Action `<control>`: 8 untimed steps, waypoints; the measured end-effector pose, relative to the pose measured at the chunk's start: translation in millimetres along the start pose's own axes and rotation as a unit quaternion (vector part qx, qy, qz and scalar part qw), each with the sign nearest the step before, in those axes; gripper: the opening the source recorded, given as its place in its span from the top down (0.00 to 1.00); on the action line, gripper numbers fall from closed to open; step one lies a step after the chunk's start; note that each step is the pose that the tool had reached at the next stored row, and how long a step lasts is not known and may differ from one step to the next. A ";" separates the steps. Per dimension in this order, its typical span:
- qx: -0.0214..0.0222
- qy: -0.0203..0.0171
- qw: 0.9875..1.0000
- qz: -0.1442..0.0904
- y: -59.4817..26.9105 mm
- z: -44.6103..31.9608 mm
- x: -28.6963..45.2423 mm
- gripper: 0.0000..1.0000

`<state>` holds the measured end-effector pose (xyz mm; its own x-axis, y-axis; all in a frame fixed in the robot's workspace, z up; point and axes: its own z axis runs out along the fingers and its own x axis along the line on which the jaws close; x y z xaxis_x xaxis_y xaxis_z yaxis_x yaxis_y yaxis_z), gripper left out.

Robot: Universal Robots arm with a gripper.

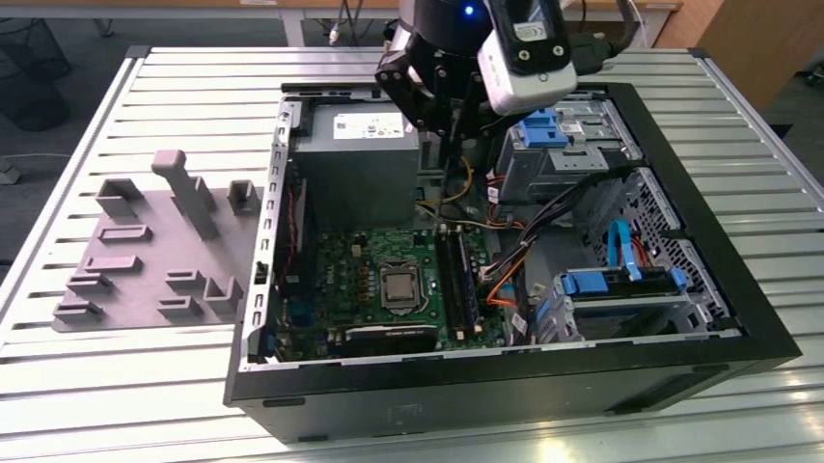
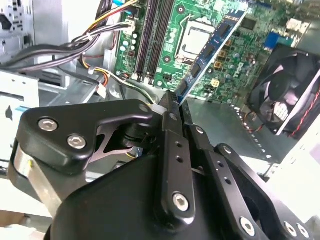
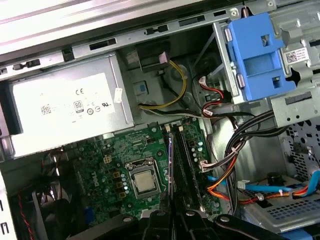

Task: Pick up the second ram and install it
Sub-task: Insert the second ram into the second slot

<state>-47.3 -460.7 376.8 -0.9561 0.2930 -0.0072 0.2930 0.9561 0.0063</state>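
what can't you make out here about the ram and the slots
- Second ram: its gripped end, hidden between the gripper fingers in the second wrist view.
- Its lower edge against the slots: seen edge-on in the first wrist view; contact cannot be told.
- Gripper in the exterior view: partly hidden behind the wrist camera.

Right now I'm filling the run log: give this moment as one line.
end effector: shut on second ram | ram: above motherboard, not seated | case: open on table
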 end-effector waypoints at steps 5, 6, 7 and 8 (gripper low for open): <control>0.000 0.000 1.000 0.017 0.0 0.3 0.0 0.86; 0.000 0.000 1.000 0.009 0.0 0.6 0.0 0.86; 0.000 -0.001 1.000 0.001 0.1 1.0 0.0 0.86; -0.001 -0.001 1.000 -0.007 0.0 1.5 0.0 0.86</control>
<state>-47.3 -460.7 375.3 -0.9602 0.2790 -0.0087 0.2790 0.9603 0.0073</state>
